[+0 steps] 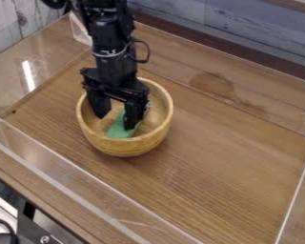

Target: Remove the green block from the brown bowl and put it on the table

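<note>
The green block (126, 122) lies inside the brown bowl (102, 136), lengthwise across the bowl's floor, with its near end by the bowl's near wall, where a green patch shows, and its far end toward the back right. Only part of the block is visible, since the claw (118, 112) stands in front of it. The claw hangs straight down into the bowl with its two dark fingers spread apart, released, the right finger over the block and the left one off to the block's left; whether either finger touches the block cannot be told from this view. Nothing is clamped between the fingers. The black arm (108, 38) rises from the claw toward the top left of the picture. The bowl sits on the bench (219, 143), a dark wood-grain top, left of the middle and well apart from the far edge. Clear acrylic walls (66, 186) run along the near and left edges of the bench, the near one passing just in front of the bowl. Behind the bench a grey plank wall (257, 24) fills the top right
</note>
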`<state>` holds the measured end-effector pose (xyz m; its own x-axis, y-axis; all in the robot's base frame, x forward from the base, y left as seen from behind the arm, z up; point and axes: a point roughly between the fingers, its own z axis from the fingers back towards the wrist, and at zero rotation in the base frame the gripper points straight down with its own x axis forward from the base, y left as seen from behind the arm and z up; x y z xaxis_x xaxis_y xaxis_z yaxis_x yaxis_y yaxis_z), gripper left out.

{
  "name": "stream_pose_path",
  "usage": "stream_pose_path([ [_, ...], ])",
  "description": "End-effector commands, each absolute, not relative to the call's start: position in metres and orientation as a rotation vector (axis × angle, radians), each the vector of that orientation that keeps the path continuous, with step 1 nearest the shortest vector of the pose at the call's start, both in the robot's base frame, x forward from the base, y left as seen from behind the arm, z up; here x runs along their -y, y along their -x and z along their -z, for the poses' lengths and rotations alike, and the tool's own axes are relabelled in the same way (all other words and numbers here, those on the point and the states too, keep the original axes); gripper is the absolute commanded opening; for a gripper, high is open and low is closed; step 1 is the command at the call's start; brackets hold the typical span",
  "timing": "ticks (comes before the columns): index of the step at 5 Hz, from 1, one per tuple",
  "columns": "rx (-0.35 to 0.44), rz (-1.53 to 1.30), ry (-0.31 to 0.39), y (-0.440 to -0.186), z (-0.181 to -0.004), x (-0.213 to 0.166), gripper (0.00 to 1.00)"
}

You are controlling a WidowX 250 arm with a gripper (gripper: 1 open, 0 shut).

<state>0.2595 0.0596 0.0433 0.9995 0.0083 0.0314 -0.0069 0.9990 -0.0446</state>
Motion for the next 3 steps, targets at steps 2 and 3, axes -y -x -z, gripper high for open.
stream_pose_path([
  [2,0.088,0.088,0.037,-0.291,-0.057,-0.054,1.0],
  [3,0.089,0.091,0.034,-0.3,-0.056,-0.048,1.0],
])
